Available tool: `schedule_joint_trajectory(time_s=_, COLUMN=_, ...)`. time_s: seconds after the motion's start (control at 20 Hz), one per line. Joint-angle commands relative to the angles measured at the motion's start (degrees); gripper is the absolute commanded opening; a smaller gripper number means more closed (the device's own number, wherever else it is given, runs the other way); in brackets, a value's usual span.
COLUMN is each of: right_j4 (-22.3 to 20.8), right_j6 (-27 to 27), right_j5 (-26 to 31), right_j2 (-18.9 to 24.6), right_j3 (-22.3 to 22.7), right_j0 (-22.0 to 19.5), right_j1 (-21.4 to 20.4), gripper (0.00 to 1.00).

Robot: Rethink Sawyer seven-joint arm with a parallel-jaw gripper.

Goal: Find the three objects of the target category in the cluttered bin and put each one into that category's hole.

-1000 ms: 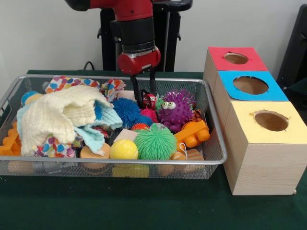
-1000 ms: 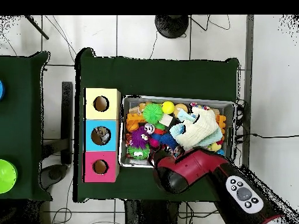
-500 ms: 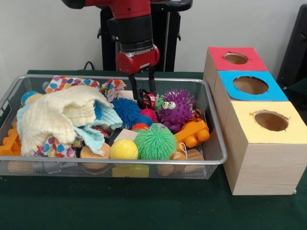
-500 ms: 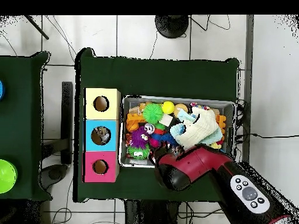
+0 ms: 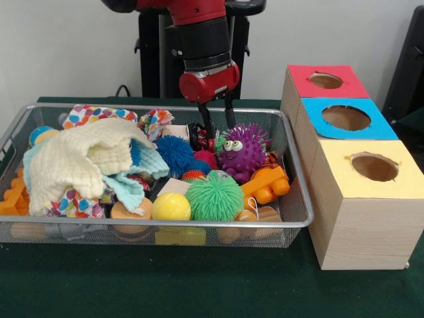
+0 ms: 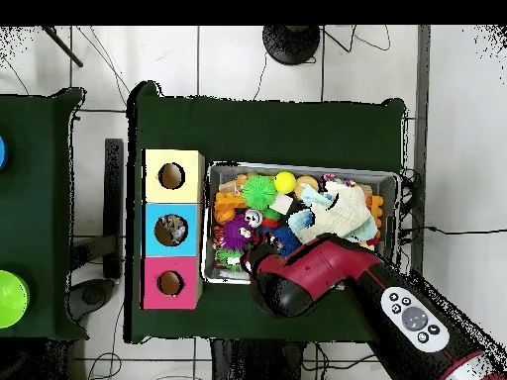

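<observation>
My gripper (image 5: 218,130) hangs open over the back right of the wire bin (image 5: 301,192), its fingers just above the toys and holding nothing. Directly right of it sits a purple spiky toy (image 5: 242,151) with googly eyes. By its left finger lies a small dark red and black object (image 5: 197,136). A blue spiky ball (image 5: 175,152), a green spiky ball (image 5: 213,197), a yellow ball (image 5: 171,207) and an orange brick (image 5: 266,183) lie nearer the front. In the overhead view the arm (image 6: 297,282) covers the gripper.
A cream and light-blue cloth pile (image 5: 79,159) fills the bin's left half. Right of the bin stand three boxes with holes: red (image 5: 305,71), blue (image 5: 318,107) and yellow (image 5: 344,179). Something grey shows inside the blue box's hole (image 6: 171,230).
The gripper has shifted right, from over the small dark object toward the purple spiky toy. It stays open, and the toys have not moved.
</observation>
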Motion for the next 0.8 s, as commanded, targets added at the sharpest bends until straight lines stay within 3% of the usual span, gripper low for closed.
schedule_joint_trajectory(time_s=0.05, right_j4=-1.09, right_j6=-23.95, right_j5=9.13, right_j2=6.86, right_j3=1.79, right_j0=-2.72, right_j1=3.26, gripper=1.00)
schedule_joint_trajectory(time_s=0.8, right_j4=-0.77, right_j6=-27.69, right_j5=11.16, right_j2=9.71, right_j3=3.40, right_j0=-6.22, right_j1=3.17, gripper=1.00)
